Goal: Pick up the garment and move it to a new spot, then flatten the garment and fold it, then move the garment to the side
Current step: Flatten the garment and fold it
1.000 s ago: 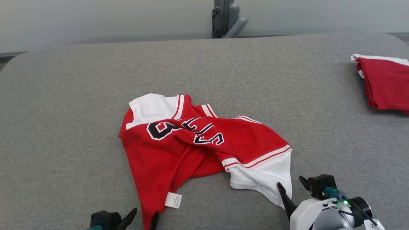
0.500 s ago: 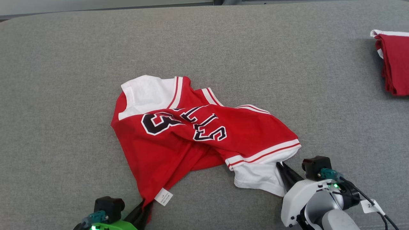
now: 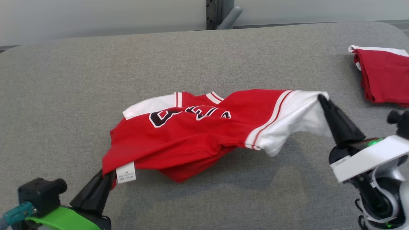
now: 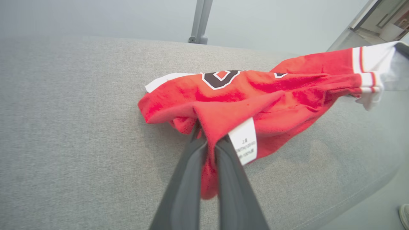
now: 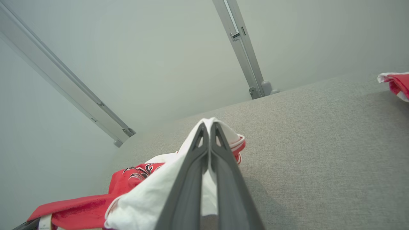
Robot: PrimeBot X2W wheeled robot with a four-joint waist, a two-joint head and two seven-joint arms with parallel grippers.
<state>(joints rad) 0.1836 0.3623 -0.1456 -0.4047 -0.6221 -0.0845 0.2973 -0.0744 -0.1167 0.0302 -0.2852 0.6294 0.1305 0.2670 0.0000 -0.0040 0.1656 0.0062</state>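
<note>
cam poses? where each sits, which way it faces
Head: up high, looking down at garment on table; left gripper lower left, right gripper at right.
Left wrist: along its fingers, shut on the red edge.
Right wrist: along its fingers, tilted toward the wall, shut on the white edge.
Shared: all see the garment.

Looks like a robot test lab to me: bare pale wall (image 3: 96,19), big grey fabric-covered table (image 3: 80,89), metal post (image 3: 213,14) at 12 o'clock, folded red top (image 3: 385,78) parked around 2 o'clock.
</note>
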